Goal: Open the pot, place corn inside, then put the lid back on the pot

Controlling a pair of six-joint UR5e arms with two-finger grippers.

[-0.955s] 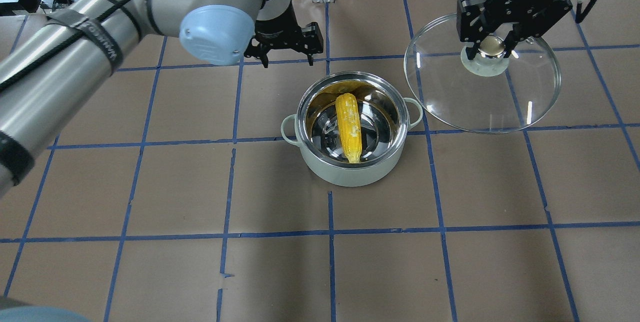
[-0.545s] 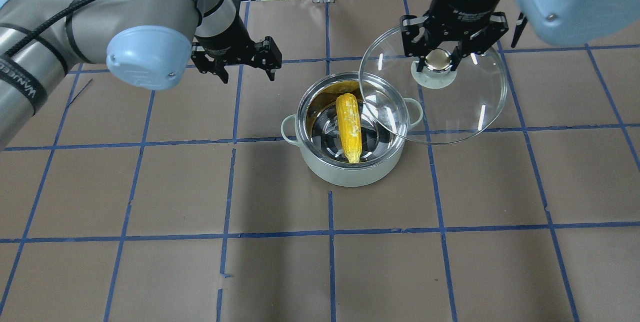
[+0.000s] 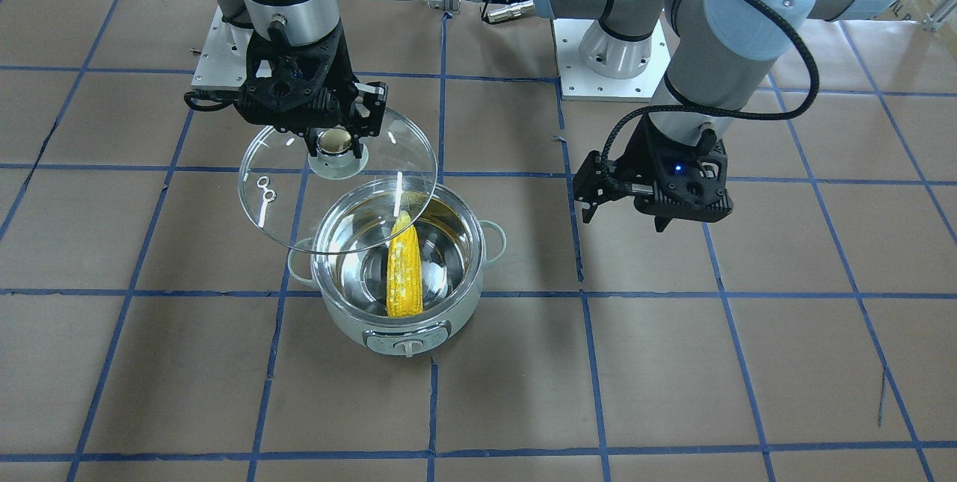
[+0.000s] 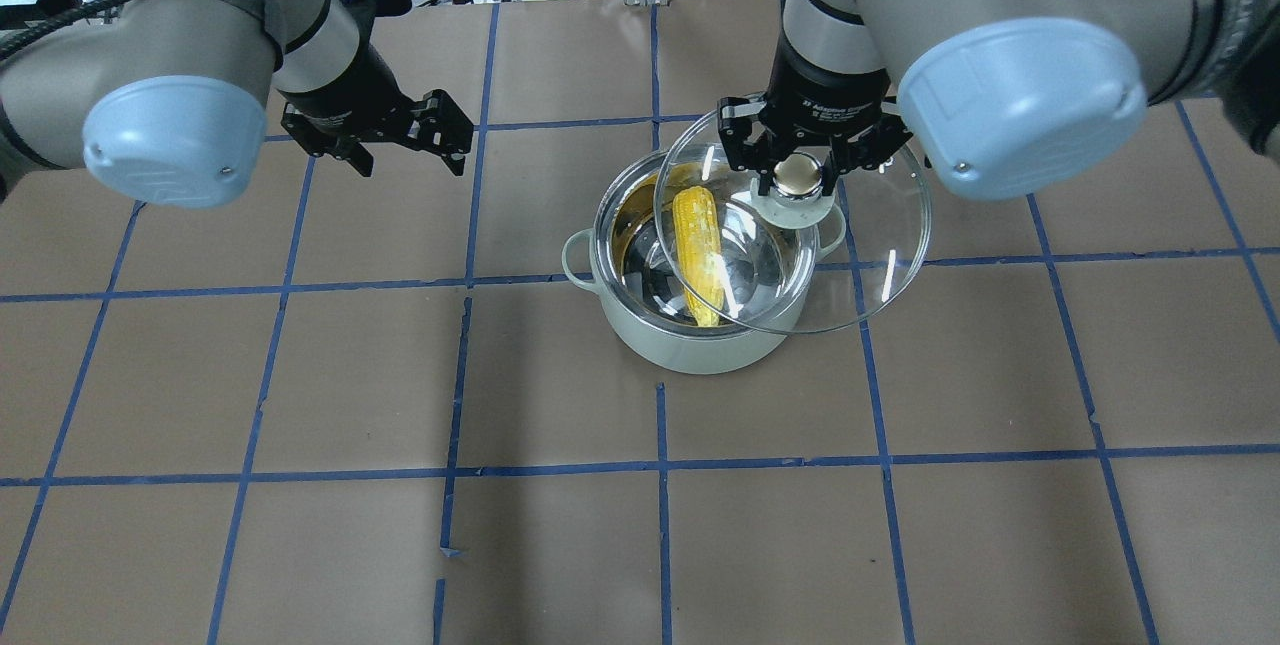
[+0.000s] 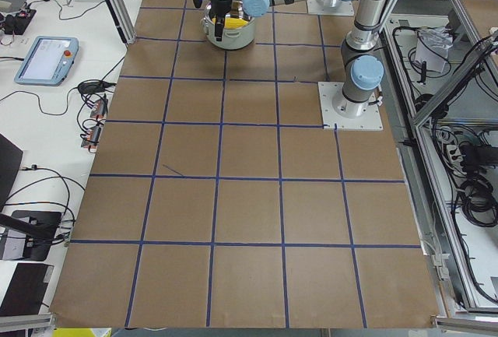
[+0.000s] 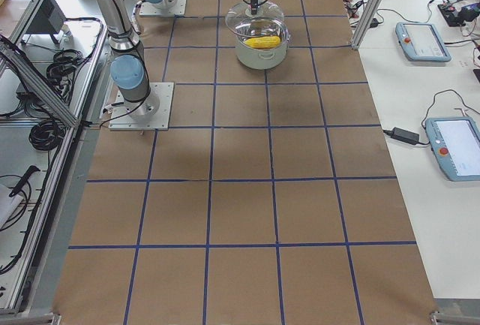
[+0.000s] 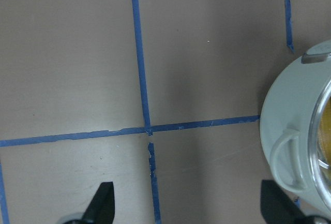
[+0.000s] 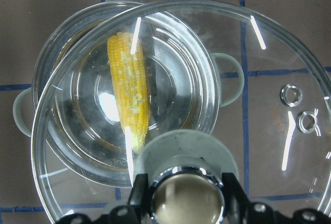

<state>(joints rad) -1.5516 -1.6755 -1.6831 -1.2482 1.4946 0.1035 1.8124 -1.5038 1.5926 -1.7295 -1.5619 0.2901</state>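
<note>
Half lid [image 4: 862, 270] past pot [image 4: 690, 350] rim; R claw [image 4: 800, 180] tight on knob [image 3: 334, 140], L claw [image 4: 410, 163] wide.

Pot [image 7: 283, 111] partly beyond wrist view's edge

Round pale grey-green pot [image 7: 292, 105] at the right edge of a brown paper-covered table [image 7: 67, 53], seen from just above the left gripper [image 7: 189, 211].

Only part of the pot shows: its curved outer wall, one small loop side handle [image 7: 283, 154] jutting toward the lower left, a bright steel rim [image 7: 314, 131] cut off by the frame, and a small grey tab [image 7: 316, 57] at its upper edge. Strips of blue tape [image 7: 140, 53] cross the table as a grid and meet at a junction left of the pot. Two dark fingertips [image 7: 102, 203] poke in along the bottom edge, spread wide apart, with table and a tape strip showing between them; the right-hand one lies just below the handle.
</note>
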